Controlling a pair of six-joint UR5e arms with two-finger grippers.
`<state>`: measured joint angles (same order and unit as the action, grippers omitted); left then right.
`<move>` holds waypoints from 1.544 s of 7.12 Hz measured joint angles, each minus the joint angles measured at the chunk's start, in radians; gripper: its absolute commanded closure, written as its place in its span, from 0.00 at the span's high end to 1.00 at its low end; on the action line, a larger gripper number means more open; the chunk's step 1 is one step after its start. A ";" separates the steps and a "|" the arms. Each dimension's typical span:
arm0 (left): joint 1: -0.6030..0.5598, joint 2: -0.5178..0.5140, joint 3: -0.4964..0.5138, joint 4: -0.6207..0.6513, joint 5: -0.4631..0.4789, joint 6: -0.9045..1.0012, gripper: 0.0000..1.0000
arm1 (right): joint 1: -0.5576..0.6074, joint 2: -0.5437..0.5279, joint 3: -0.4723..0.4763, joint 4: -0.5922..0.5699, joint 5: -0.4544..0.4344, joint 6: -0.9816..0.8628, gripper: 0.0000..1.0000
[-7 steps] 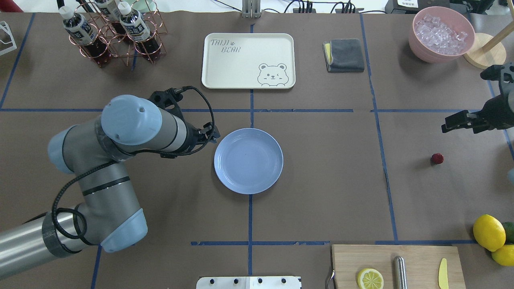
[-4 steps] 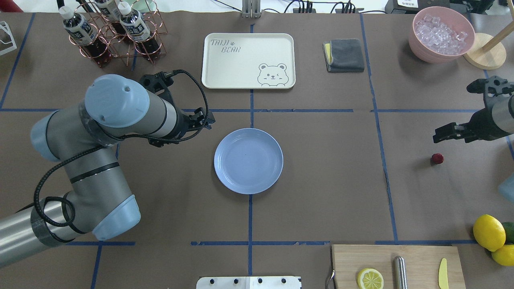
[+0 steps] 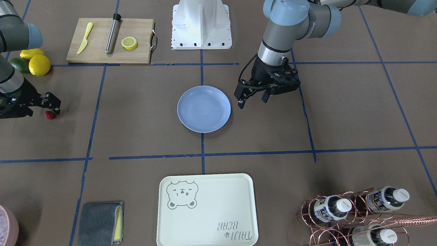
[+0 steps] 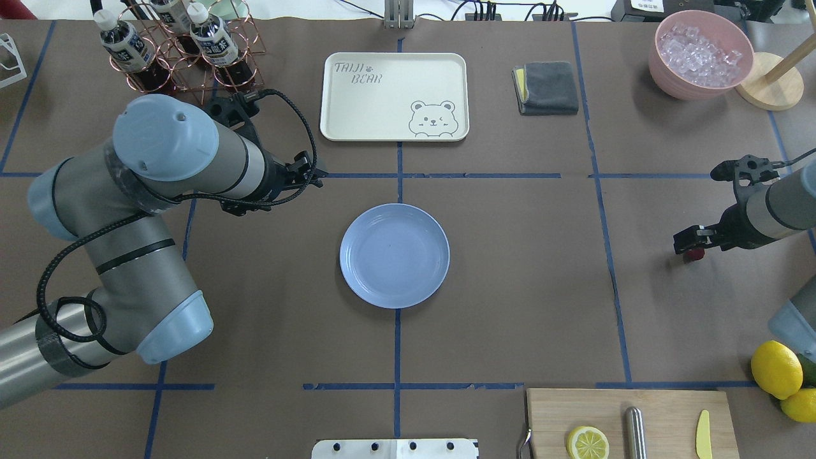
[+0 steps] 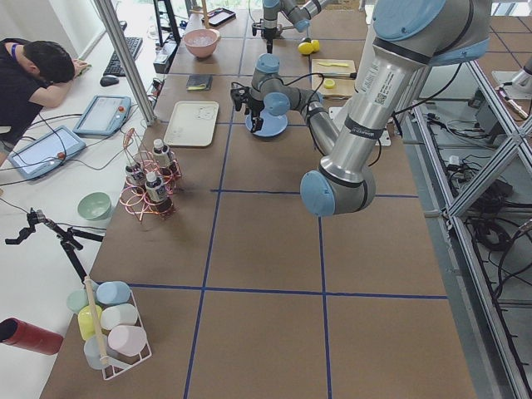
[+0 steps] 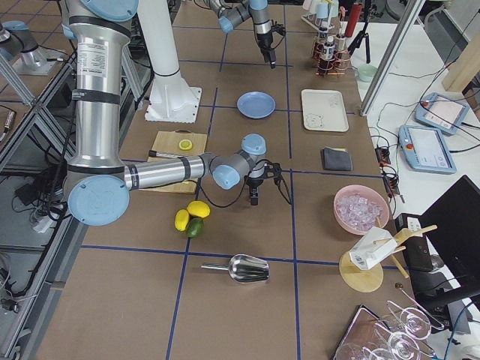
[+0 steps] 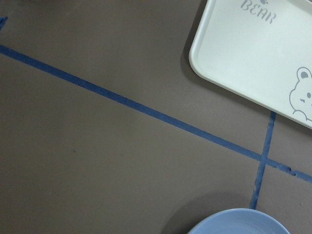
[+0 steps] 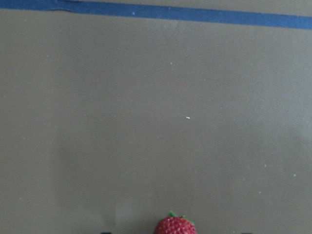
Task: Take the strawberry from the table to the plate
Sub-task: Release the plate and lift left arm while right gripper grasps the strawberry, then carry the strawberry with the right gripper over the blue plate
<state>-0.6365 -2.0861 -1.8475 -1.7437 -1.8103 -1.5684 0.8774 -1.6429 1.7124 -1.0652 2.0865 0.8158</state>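
The strawberry (image 4: 695,255) is a tiny dark-red berry lying on the brown table (image 4: 523,306) at the far right. It also shows as the strawberry (image 3: 50,115) and, at the bottom edge of the right wrist view, as the strawberry (image 8: 175,226). My right gripper (image 4: 687,244) hovers right over it, open, with its fingers either side and part of the berry hidden. The light-blue plate (image 4: 394,255) sits bare at the table's centre. My left gripper (image 3: 251,99) hangs open and holds nothing, off the plate's rim on my left.
A cream bear-print tray (image 4: 394,95) lies beyond the plate. A cutting board (image 4: 663,414) with a lemon half (image 4: 587,442) sits at the near right, whole lemons (image 4: 776,368) beside it. A pink ice bowl (image 4: 700,54), grey cloth (image 4: 547,87) and bottle rack (image 4: 185,51) line the far side.
My right gripper has come in and down from the far right until it is over the strawberry. My left arm has drawn back from the plate toward the bottle rack.
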 measured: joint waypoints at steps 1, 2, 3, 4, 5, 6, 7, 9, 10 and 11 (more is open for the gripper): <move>-0.003 0.002 0.000 0.000 0.000 0.000 1.00 | -0.003 0.004 -0.005 0.000 0.000 -0.001 0.53; -0.005 0.004 0.001 0.000 0.000 0.001 1.00 | -0.005 0.007 -0.007 0.001 0.000 -0.004 0.29; -0.005 0.007 0.001 0.000 0.000 0.001 1.00 | -0.005 0.008 -0.009 0.001 0.000 -0.007 0.00; -0.006 0.007 0.001 -0.001 -0.001 0.001 1.00 | -0.005 0.008 -0.009 0.003 -0.001 -0.009 0.00; -0.007 0.007 0.001 -0.001 -0.001 0.001 1.00 | -0.004 0.008 -0.007 0.005 -0.001 -0.014 0.00; -0.012 0.007 0.000 -0.001 -0.002 0.001 1.00 | -0.002 0.009 0.008 0.004 0.002 -0.019 0.00; -0.032 0.006 -0.003 0.002 -0.006 0.019 1.00 | 0.005 0.014 0.044 -0.002 0.009 -0.020 0.00; -0.112 0.012 -0.009 0.044 -0.033 0.159 1.00 | 0.043 0.110 0.126 -0.106 0.072 -0.011 0.00; -0.146 0.031 -0.009 0.057 -0.040 0.250 1.00 | 0.051 0.232 0.156 -0.253 0.099 0.002 0.00; -0.177 0.063 -0.010 0.062 -0.043 0.336 1.00 | 0.033 0.375 0.166 -0.403 0.106 0.038 0.00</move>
<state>-0.8136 -2.0229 -1.8573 -1.6818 -1.8530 -1.2327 0.9107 -1.2681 1.8782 -1.4682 2.1929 0.8534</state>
